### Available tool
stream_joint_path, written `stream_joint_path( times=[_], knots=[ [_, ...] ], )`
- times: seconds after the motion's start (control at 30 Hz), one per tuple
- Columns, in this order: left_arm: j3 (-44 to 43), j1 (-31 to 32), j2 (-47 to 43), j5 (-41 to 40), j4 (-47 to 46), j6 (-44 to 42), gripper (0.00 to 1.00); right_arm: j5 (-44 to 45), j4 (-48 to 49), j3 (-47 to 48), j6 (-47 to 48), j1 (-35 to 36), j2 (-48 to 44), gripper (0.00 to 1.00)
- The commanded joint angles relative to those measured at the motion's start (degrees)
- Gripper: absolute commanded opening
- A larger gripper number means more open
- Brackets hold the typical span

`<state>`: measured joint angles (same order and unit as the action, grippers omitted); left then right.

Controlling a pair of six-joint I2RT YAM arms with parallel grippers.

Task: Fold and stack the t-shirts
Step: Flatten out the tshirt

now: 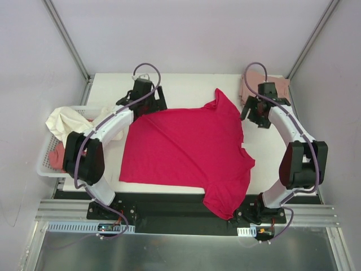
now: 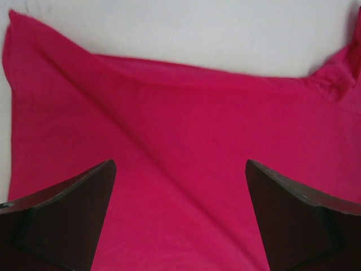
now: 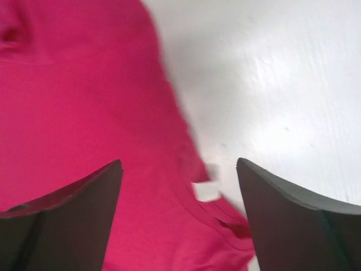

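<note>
While both grippers hang with fingers apart and nothing clamped, no fold is judged to have been started. At the left edge of the top view, a cream t-shirt and a salmon-pink t-shirt are held in the white basket.

The left gripper is positioned over the upper left corner of the crimson t-shirt, which is spread across the middle of the table. A diagonal crease is seen below this gripper. If the corner is pinched with the crease left in, a skewed fold may result.

At lower centre-right, one sleeve is draped over the near table edge. The shirt may be dragged off square by that sleeve's weight once the far edge is lifted.

The right gripper is held over the shirt's right border, near the neck label. If the grasp is closed too shallow, the hem may slip free.

At the upper right, a dusty pink t-shirt lies partly hidden behind the right gripper and may be disturbed by a wide swing.
</note>
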<state>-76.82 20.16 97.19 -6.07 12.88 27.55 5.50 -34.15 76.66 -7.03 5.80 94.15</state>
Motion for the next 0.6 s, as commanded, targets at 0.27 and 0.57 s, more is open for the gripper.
stream_joint_path(
  times=[0.27,0.57],
  knots=[
    [19.3,2.6,-4.0,-1.2,0.5,7.3,0.99,-2.7,-4.3,-5.1,-1.2,-3.3,8.1,0.52],
    [23.6,0.8,-1.4,-2.7,0.6,8.5,0.99,-0.4,-5.2,-1.8,0.0,2.1,12.4,0.54]
  ],
)
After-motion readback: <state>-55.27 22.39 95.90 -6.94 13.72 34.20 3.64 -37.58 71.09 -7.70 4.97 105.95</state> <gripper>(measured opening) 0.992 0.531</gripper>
